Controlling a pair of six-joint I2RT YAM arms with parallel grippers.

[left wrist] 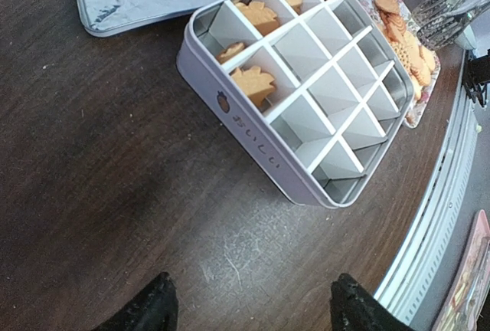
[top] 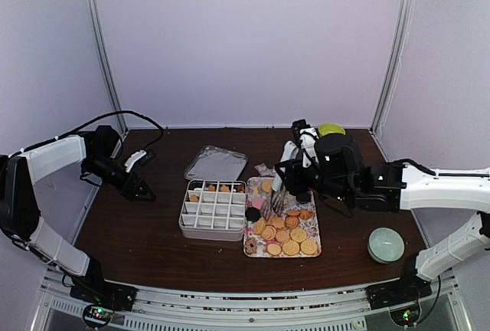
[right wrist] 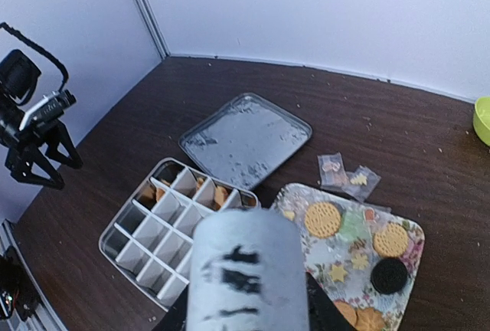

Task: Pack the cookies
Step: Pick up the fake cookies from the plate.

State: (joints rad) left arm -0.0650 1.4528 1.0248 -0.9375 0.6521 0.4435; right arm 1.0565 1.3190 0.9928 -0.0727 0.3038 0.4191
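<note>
Golden cookies point(top: 288, 234) lie on a floral tray point(top: 315, 224), along with a pink one and a dark one point(top: 253, 214). A few cookies point(left wrist: 258, 17) sit in the far row of a white divided tin point(left wrist: 243, 124), also seen from the right wrist point(right wrist: 163, 227). My right gripper point(top: 295, 181) is shut on metal tongs point(top: 277, 197), whose tips hang over the tray. In the right wrist view, the tongs' grey handle point(right wrist: 243, 270) blocks the jaws. My left gripper point(left wrist: 251, 312) hovers open over bare table, left of the tin, holding nothing.
The tin's flat lid point(top: 216, 164) lies just behind the tin. A green bowl point(top: 331, 129) sits at the back right and a round pale container point(top: 385, 244) at the front right. Two small clear packets point(right wrist: 348, 176) lie behind the tray.
</note>
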